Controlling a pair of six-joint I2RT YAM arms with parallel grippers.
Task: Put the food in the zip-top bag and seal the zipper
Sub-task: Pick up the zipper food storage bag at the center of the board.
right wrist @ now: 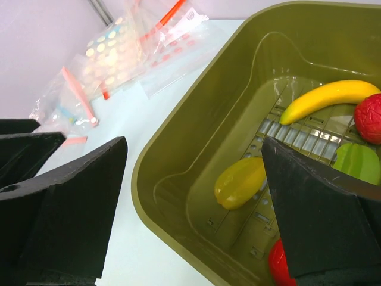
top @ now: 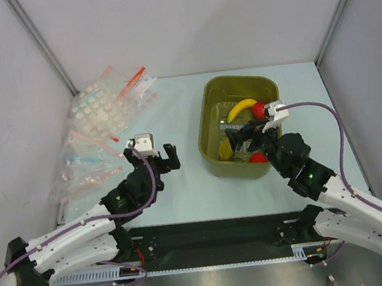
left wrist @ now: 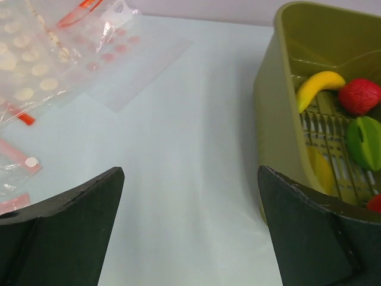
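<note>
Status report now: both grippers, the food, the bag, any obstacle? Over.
Left gripper open, empty, over table. Right gripper open, empty, over basket. Food all in basket; zip-top bag far left among other bags, unfilled.

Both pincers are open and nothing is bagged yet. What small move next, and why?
Probably move the left pincer toward the zip-top bags: it hangs open over the table, and the bags lie on its side, with the food still to be bagged.
</note>
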